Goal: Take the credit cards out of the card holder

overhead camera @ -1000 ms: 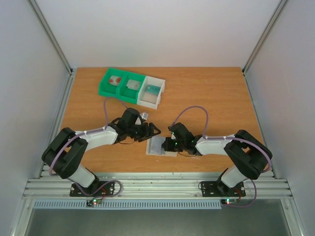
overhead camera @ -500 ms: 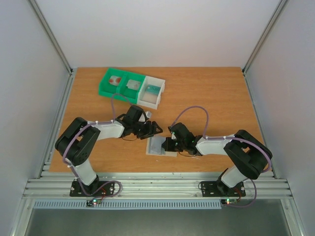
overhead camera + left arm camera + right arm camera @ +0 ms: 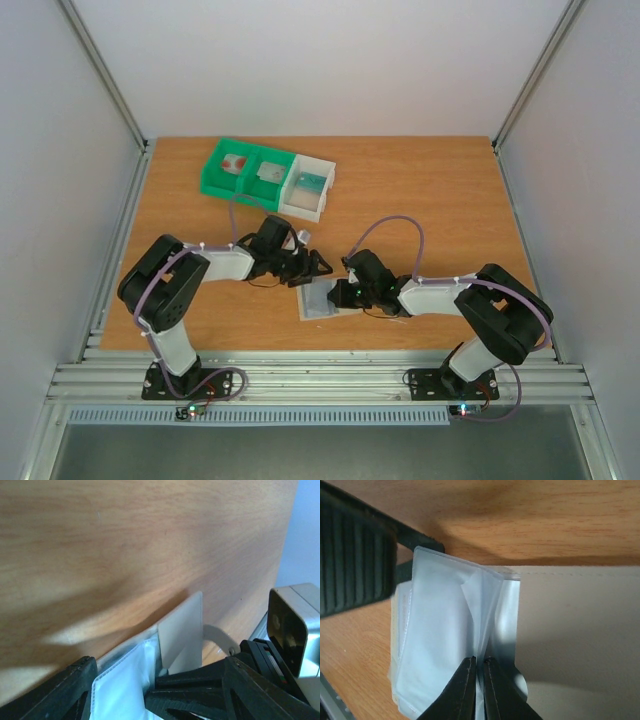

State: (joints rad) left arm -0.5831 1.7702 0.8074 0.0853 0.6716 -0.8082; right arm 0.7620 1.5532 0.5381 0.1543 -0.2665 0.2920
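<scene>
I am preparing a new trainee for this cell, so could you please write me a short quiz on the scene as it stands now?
1. True or false: the right gripper is shut on a leaf of the card holder.
2. Which stands open: A the left gripper, B the right gripper?
3. Fill in: the compartment tray has two green bins and one ____ bin.
Key: 1 true; 2 A; 3 white.

No lettering, label, brand, number or sign legible anywhere, neither on the card holder (image 3: 440,645) nor on the green-and-white compartment tray (image 3: 235,198).
</scene>
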